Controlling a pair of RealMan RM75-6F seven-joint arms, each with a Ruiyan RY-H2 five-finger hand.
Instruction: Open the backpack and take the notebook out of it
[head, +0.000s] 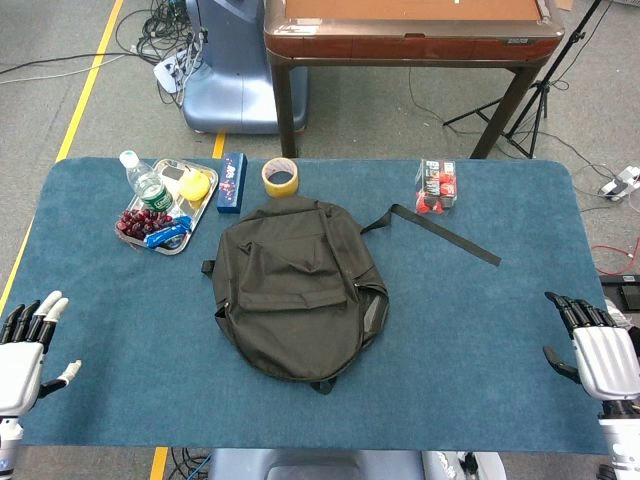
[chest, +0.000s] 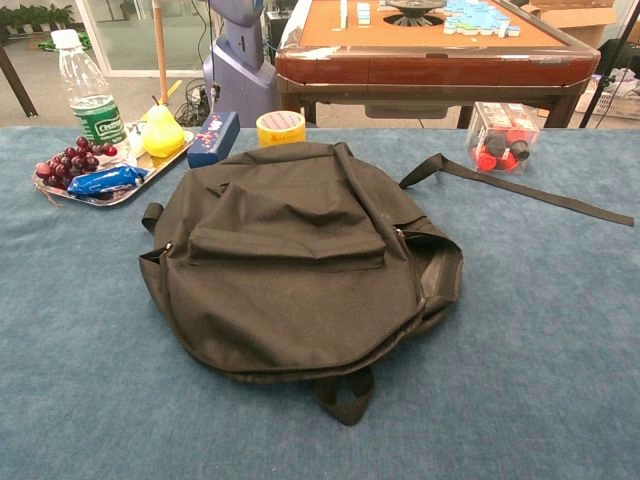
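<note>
Backpack (head: 298, 290), black woven fabric, rounded outline, lying flat and unzipped, gaping at its right side, at the middle of the desk (head: 480, 330); one strap (head: 445, 233) trails toward the far right. I see no notebook; whether it is inside I cannot tell. Desk surface: blue, felt-like cloth with rounded far corners. My left hand (head: 28, 345) hovers at the near left edge, fingers spread, holding nothing; my right hand (head: 592, 345) at the near right edge, likewise spread. Broad bare cloth separates both hands from the backpack. Far edge: metal tray (head: 205, 196) with grapes (head: 140, 222), plastic bottle (head: 145, 182), tape roll (head: 280, 178), blue box (head: 232, 183), clear box (head: 436, 186).
</note>
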